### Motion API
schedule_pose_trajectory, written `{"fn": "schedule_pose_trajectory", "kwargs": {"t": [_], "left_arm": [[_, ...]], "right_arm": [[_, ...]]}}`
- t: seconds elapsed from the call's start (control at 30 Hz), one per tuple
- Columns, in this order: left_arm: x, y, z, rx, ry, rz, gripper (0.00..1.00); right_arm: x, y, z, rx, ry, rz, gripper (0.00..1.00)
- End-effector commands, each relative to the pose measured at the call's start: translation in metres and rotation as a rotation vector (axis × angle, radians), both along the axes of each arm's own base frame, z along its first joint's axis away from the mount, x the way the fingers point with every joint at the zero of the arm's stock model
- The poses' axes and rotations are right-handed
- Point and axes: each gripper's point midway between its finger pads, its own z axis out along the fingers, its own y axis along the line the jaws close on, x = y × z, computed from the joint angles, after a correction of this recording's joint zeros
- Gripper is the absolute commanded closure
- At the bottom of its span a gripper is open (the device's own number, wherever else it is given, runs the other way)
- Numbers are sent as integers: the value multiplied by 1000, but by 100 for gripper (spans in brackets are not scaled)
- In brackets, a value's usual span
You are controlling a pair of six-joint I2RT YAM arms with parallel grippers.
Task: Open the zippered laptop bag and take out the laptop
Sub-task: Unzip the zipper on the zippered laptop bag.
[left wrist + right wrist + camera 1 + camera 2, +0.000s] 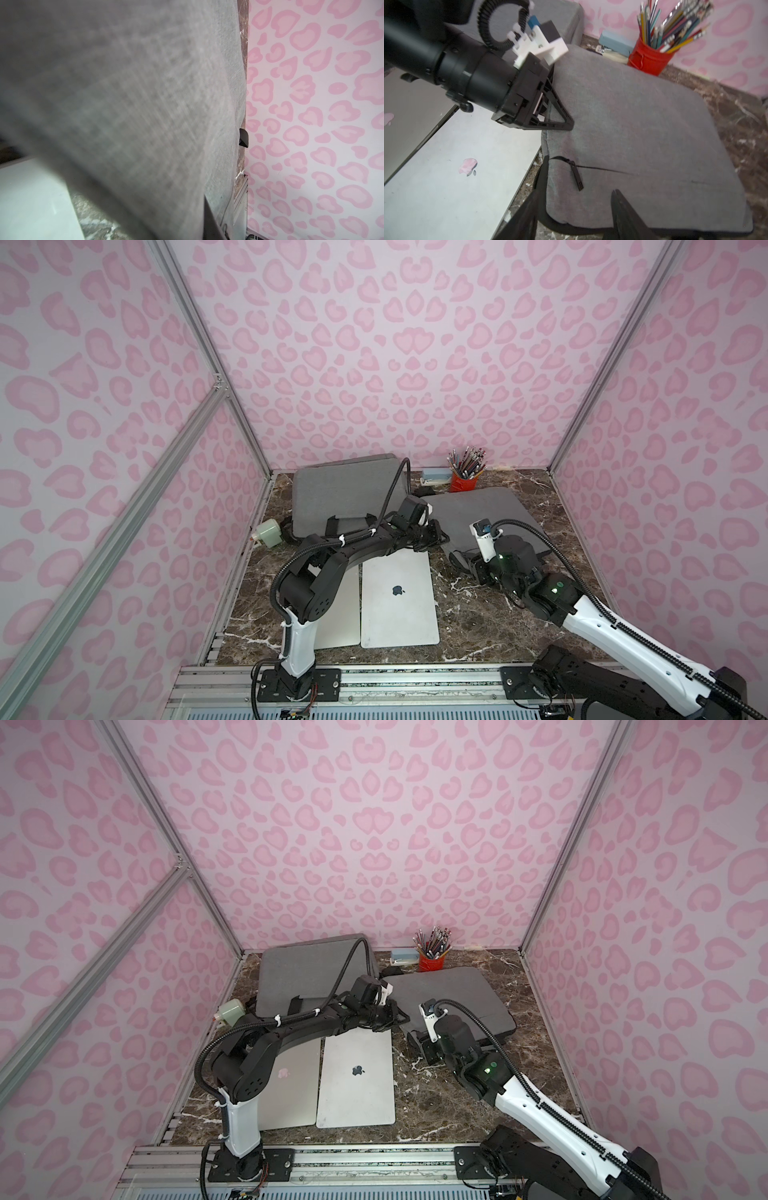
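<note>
A gray woven-cloth laptop bag [490, 510], a soft padded rectangle with rounded corners and black trim, is lying flat toward the right rear of the tabletop [478, 626]. The left claw [570, 124] is pinching the bag's seamed edge near one corner, its black triangular fingers closed on the cloth. The right claw [576, 193] is standing at the bag's near edge with its jaws apart, and the black zipper pull [577, 176] is lying between them on a thin zipper line. Whether a laptop is inside cannot be told.

A flat, matte silver laptop [399, 601] with a dark apple mark is resting nearer the front, just beside a second laptop [291, 1094] that is partly under the left arm. Another gray bag [345, 489] is sitting at the left rear. The tabletop is showing brown marble with white veins. Pink blotch-patterned walls [395, 344] in aluminium framing are enclosing it.
</note>
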Motion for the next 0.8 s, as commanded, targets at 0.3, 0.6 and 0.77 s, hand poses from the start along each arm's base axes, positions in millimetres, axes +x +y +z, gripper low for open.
{"fn": "schedule_pose_trajectory", "kwargs": {"t": [0.3,0.6,0.77], "left_arm": [[7,5,18,42,-109,0,92],[0,2,16,59,-119,-26,92],[-1,-1,18,51,-124,-35,92]], "right_arm": [[-23,11,-48,300,246,-391,38],[-18,19,-56,301,283,-445,29],[-17,13,-63,266,295,-505,29]]}}
